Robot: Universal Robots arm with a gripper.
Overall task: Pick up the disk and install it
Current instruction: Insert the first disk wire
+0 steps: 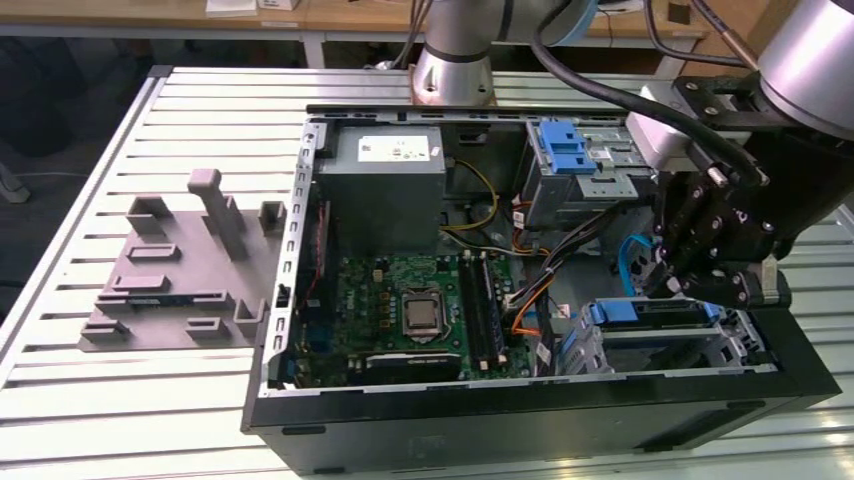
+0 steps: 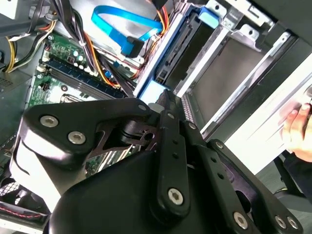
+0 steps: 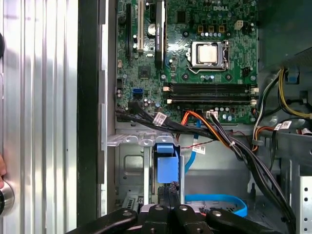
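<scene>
Exterior view: cables point(image 1: 531, 312) beside disk point(image 1: 654, 312)

Slatted metal table point(image 1: 80, 150), wooden desk point(image 1: 347, 12) behind

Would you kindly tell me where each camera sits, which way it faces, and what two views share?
Exterior view: off the arm, high up, looking down into the open computer case; the gripper hangs over the disk at the exterior view's right.
First wrist view: rides the arm, facing past the gripper onto the motherboard and disk.
Second wrist view: rides the arm, facing past the gripper's black linkage toward the drive cage; a person's hand shows.
Shared: both wrist views show gripper and motherboard.
</scene>
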